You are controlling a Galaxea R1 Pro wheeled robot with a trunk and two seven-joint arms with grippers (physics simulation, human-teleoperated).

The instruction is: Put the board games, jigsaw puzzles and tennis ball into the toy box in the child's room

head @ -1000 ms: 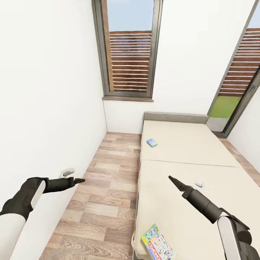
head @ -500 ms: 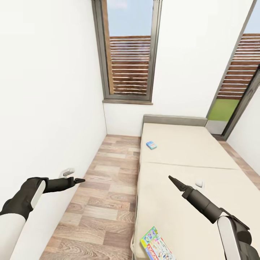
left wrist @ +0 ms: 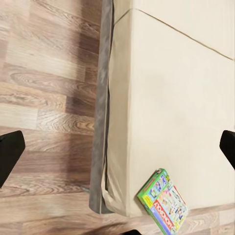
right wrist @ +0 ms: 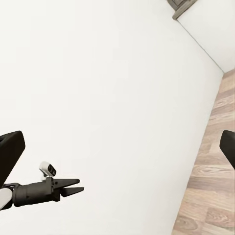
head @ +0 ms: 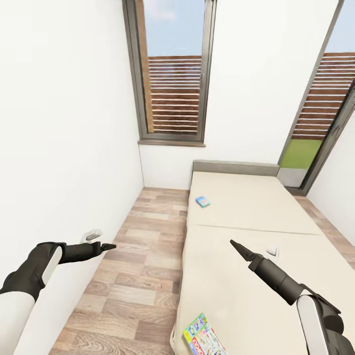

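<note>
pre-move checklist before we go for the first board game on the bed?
1. Small blue board game lying flat on the beige mattress of the bed: ok.
2. White and green board game with a red banner at the mattress's near corner: ok.
3. Left gripper empty: ok.
4. Right gripper empty: ok.
5. Either game within reach from here: cannot tell.
6. Toy box location confirmed: cannot tell.

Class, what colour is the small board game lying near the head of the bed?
Blue, the small board game; clearest in the head view.
</note>
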